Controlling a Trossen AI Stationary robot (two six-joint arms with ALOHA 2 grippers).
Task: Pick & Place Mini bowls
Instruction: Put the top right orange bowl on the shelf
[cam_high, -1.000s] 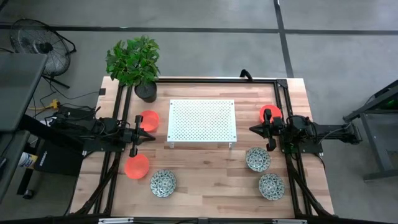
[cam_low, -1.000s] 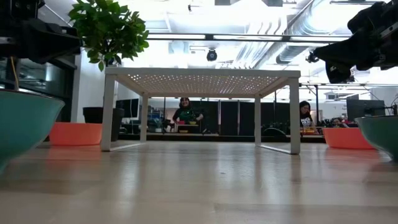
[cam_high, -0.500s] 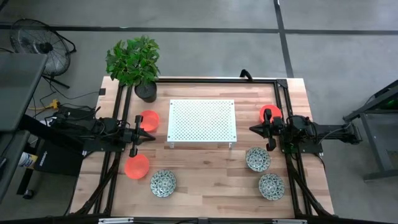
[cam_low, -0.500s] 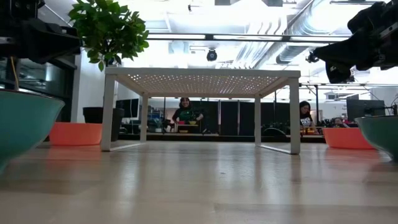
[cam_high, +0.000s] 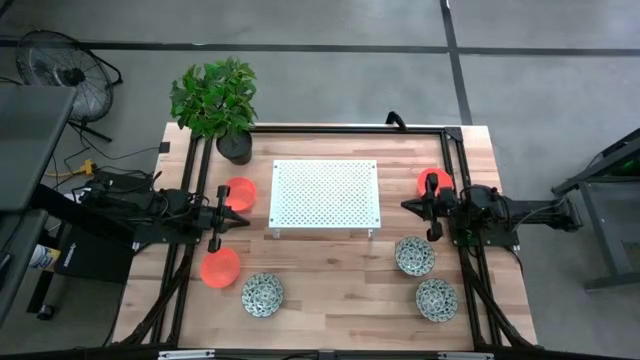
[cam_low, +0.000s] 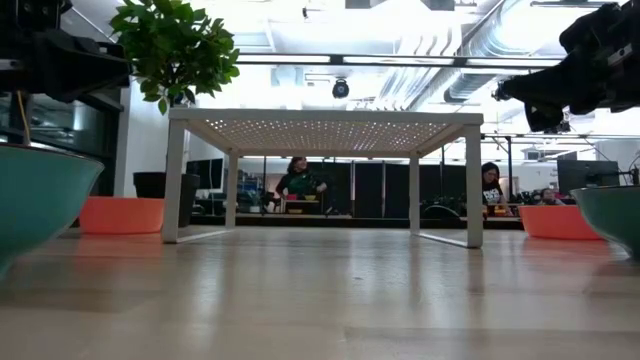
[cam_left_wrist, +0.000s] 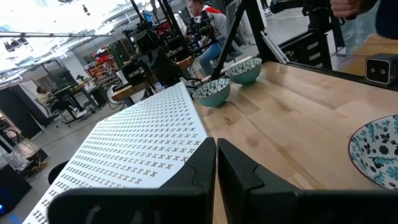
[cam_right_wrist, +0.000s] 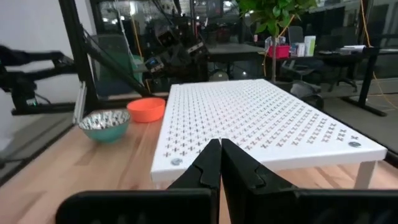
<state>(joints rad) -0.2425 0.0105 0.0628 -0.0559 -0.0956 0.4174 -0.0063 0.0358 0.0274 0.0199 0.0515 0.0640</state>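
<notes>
Sitting upright, mouths up: 6 mini bowls (cam_high: 219, 267) | round, no long axis

no readable text or labels anywhere

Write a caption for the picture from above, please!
Six mini bowls wait around a white rack while the left claw and right claw hover shut beside it.

From above I see a white perforated stand (cam_high: 324, 194) at the centre of the wooden table (cam_high: 330, 300). A potted plant (cam_high: 216, 101) sits at the table's upper-left corner, and a floor fan (cam_high: 62, 72) stands in the frame's upper left. At table height, two people (cam_low: 298, 182) are in the background.
</notes>
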